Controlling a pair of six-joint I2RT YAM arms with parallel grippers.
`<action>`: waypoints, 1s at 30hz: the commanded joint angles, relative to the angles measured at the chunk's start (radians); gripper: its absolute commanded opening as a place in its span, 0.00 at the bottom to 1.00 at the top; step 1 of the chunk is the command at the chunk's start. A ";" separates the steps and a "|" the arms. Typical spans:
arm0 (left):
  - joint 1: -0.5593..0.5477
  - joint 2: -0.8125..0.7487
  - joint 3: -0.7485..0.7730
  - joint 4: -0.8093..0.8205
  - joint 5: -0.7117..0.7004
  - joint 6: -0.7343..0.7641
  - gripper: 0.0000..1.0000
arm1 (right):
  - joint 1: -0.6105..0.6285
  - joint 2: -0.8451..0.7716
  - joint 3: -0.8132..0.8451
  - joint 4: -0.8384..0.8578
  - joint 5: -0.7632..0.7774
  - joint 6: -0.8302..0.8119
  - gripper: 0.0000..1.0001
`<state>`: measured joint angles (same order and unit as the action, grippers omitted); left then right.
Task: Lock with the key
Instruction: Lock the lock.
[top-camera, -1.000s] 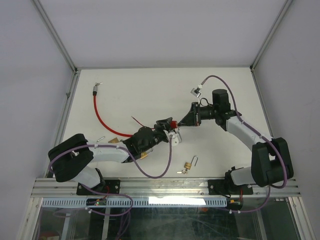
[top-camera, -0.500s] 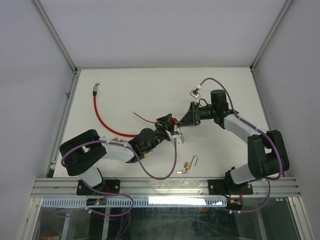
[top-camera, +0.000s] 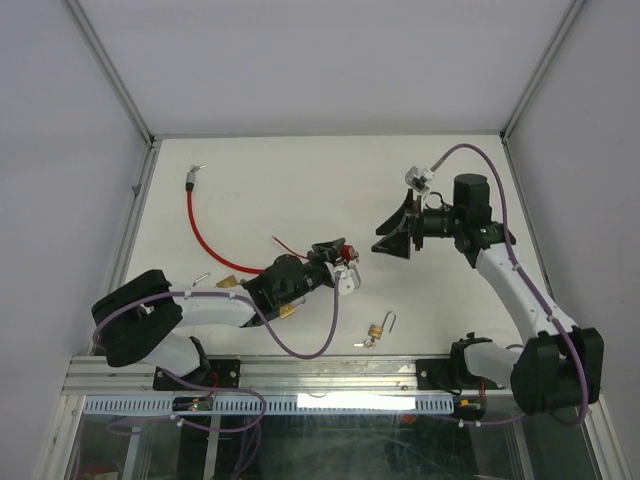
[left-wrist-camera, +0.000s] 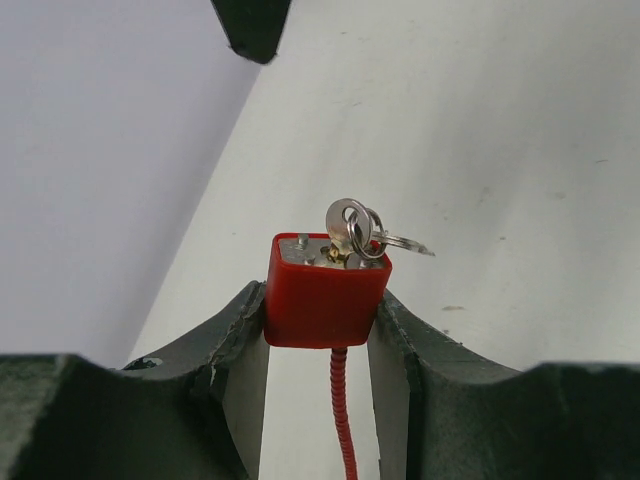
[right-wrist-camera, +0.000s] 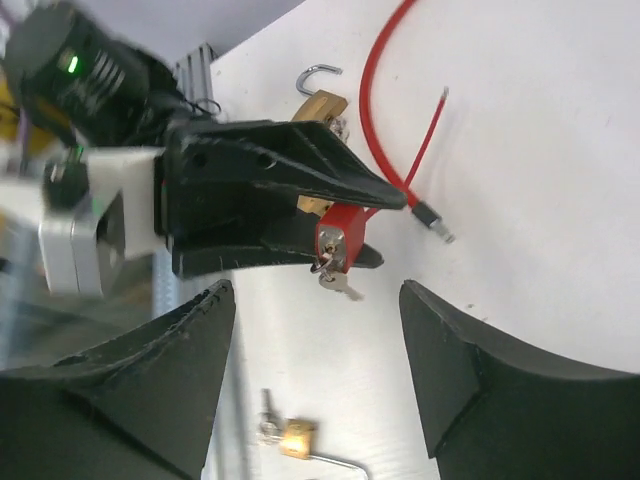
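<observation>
- The left end effector (left-wrist-camera: 322, 302) is clamped on the red lock (left-wrist-camera: 326, 292), one finger on each side of its body.
- The key (left-wrist-camera: 349, 226) sits in the keyhole on the lock's exposed face. A ring on it carries a second key pointing toward 3 o'clock in the left wrist view.
- A red cable (top-camera: 199, 233) leaves the underside of the lock. In the top view it reaches a short way toward 10 o'clock and ends loose.
- The cable's thin loose end (right-wrist-camera: 434, 219) sticks out in the air behind the lock.
- The right end effector (top-camera: 386, 232) has its fingers spread wide and holds nothing. It sits at 2 o'clock of the lock in the top view, clear of it, with its opening facing the key.
- A brass padlock (top-camera: 376, 330) with its shackle swung open lies at 5 o'clock of the red lock, near the front edge.
- Another brass padlock (top-camera: 228, 282) lies at 8 o'clock, close beside the left arm's forearm.
</observation>
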<state>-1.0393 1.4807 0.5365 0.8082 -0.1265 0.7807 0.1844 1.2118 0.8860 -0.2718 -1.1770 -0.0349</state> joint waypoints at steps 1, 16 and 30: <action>0.008 -0.094 0.040 -0.128 0.173 -0.131 0.00 | 0.008 -0.174 -0.083 -0.045 -0.116 -0.507 0.71; 0.008 -0.088 0.126 -0.247 0.328 -0.187 0.00 | 0.066 -0.207 -0.073 -0.481 -0.116 -1.347 0.50; 0.008 -0.059 0.162 -0.261 0.350 -0.205 0.00 | 0.109 -0.201 -0.099 -0.345 -0.058 -1.197 0.39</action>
<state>-1.0389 1.4223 0.6521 0.4969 0.1780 0.5900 0.2874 1.0256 0.7883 -0.6750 -1.2304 -1.2644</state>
